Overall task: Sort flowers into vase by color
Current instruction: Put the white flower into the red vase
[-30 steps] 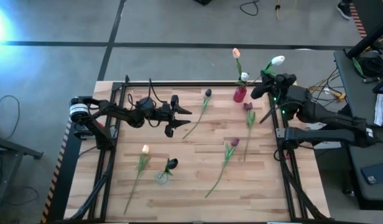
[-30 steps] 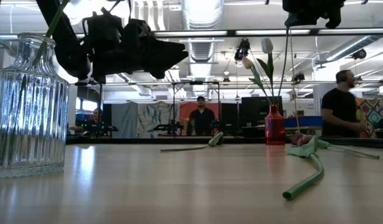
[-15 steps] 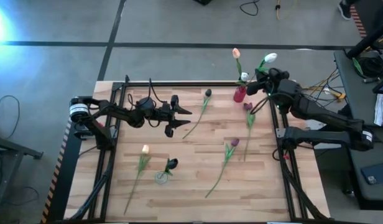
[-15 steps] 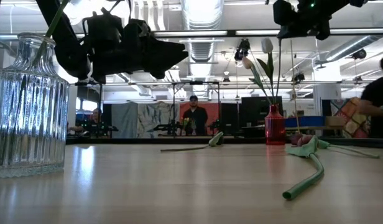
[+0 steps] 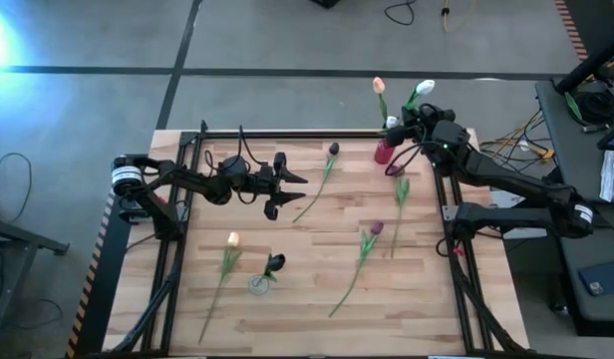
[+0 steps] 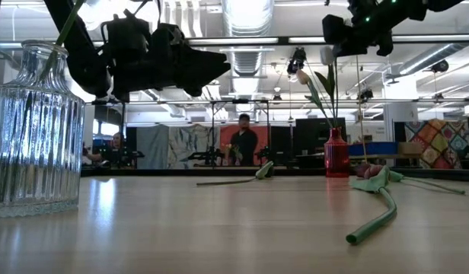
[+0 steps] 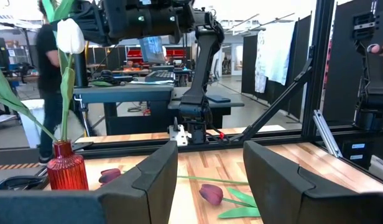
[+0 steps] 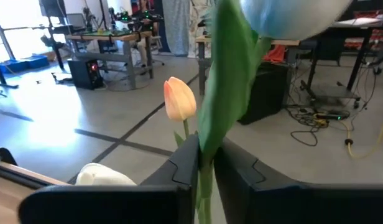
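Right tool (image 5: 424,113) above red vase (image 5: 385,151), clamped on white tulip (image 5: 425,88) stem. Next: lower stem into neck. Left tool (image 5: 287,185) idle, open, empty, over desk (image 5: 317,259).

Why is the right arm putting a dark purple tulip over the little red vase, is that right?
Not quite. The right gripper is over the red vase, but the flower it holds is a white tulip, not a dark purple one. The high view shows its pale head, and the right wrist view shows the stem clamped between the fingers. The dark tulips lie on the table.
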Available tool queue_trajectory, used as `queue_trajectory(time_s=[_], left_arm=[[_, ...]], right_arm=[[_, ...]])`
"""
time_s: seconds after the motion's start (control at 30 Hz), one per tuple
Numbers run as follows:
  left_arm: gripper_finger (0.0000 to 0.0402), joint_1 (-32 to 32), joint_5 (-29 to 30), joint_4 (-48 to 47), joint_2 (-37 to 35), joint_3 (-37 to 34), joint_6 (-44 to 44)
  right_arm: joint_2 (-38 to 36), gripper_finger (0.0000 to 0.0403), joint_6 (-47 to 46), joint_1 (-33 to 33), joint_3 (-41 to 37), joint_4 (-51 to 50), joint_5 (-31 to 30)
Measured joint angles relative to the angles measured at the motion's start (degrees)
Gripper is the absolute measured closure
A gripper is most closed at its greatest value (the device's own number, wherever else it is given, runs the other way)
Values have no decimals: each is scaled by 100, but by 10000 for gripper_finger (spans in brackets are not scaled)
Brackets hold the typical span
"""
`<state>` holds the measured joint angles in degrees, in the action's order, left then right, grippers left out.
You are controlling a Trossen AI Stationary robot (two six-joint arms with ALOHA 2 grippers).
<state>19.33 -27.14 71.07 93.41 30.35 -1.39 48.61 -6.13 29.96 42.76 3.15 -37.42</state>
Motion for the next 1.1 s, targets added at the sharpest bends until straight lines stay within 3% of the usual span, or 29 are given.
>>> queue_trajectory(time_s=[0.23,0.7,1.1], left_arm=[[233,0,-2,0,0,0,2],[233,2,-4,-98,-190,0,80],[233,7,-9,-359,-552,0,177]], right_arm=[[76,307,45,122,0,53,-3],[-29,254,118,122,2,-178,-5],[32,189,-499,120,1114,-2523,-7]])
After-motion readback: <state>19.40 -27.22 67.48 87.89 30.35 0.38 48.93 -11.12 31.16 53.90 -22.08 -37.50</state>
